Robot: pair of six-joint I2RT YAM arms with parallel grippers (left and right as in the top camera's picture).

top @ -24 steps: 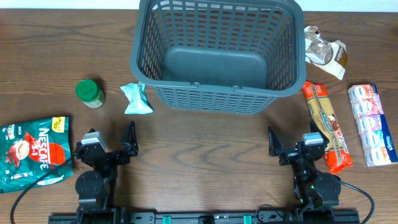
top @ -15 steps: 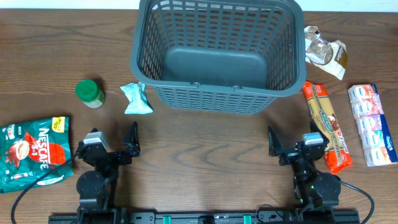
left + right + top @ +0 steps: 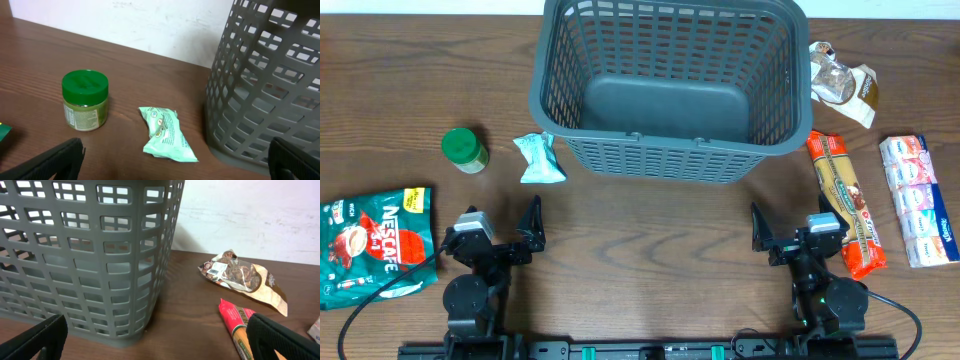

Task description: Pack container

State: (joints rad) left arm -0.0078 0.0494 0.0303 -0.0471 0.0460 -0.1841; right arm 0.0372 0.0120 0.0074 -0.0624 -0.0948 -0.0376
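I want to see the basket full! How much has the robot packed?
Nothing is packed yet: the basket is empty. Nothing is in hand; the left gripper and right gripper are open. Left to pack: jar, green packet, coffee bag, pasta, snack bag and white pack, all on the table.

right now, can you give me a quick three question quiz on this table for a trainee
1. True or false: the basket already holds an item.
2. Which thing lies nearest the basket's left side? A. jar B. mint packet C. Nescafe bag
3. Fill in: the left gripper and right gripper are both ___.

Key: 1 false; 2 B; 3 open
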